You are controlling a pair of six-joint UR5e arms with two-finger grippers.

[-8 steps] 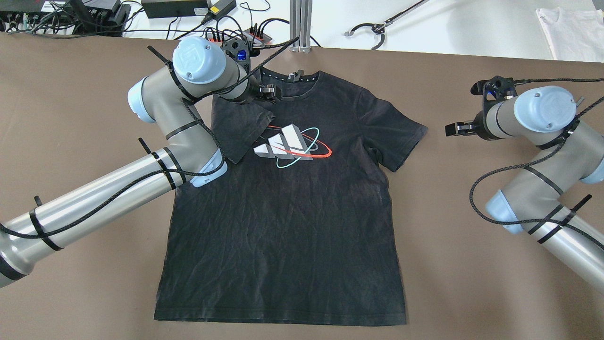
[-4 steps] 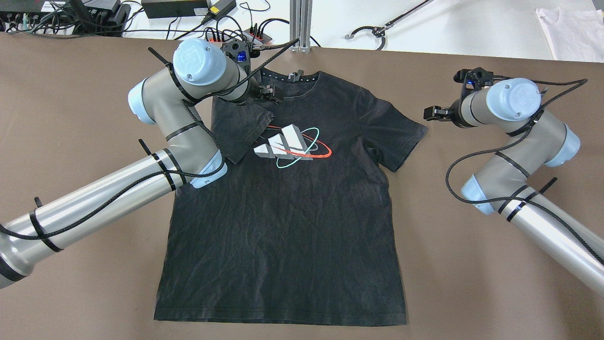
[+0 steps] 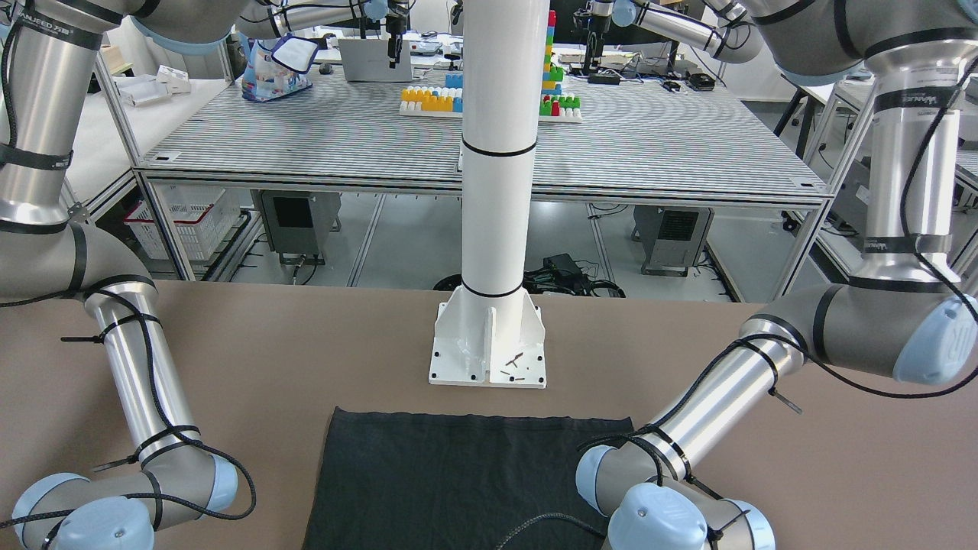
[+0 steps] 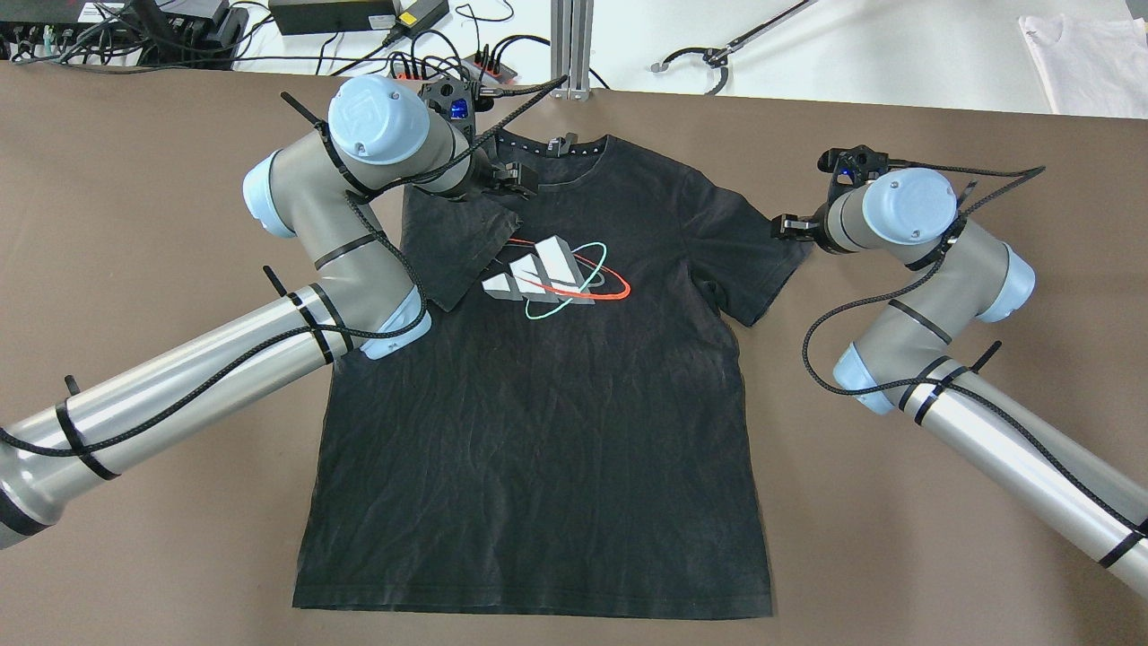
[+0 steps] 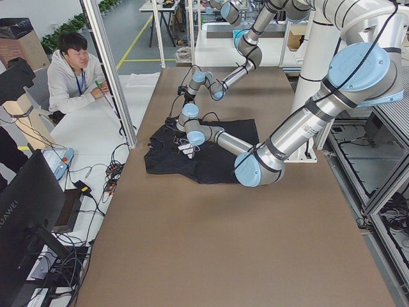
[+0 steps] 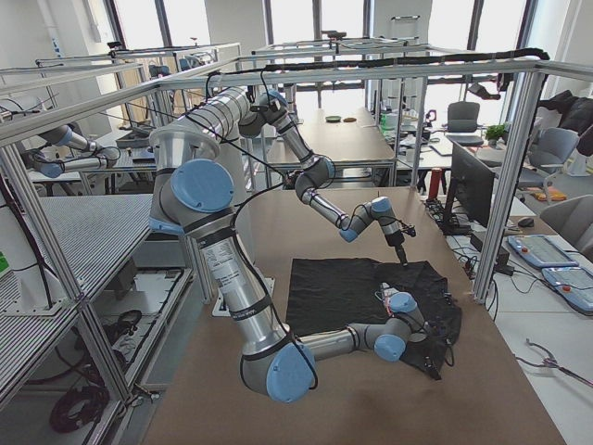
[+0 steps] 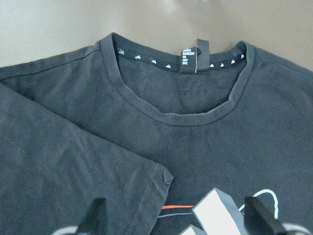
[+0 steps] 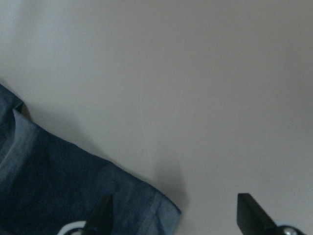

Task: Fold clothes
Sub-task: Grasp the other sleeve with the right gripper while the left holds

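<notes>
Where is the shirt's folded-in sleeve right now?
In the overhead view, the folded sleeve lies on the black T-shirt's chest, left of the printed logo, beside the left gripper.

In the front-facing view the black short-sleeved fabric T-shirt runs off the bottom edge, its upper half unseen, the grey left robot arm covering one side. From overhead that arm hides the shirt's shoulder beside the collar. The left wrist view's bottom edge cuts off the shirt's white printed chest logo. The right wrist view shows the sleeve hem only as a blur.
</notes>
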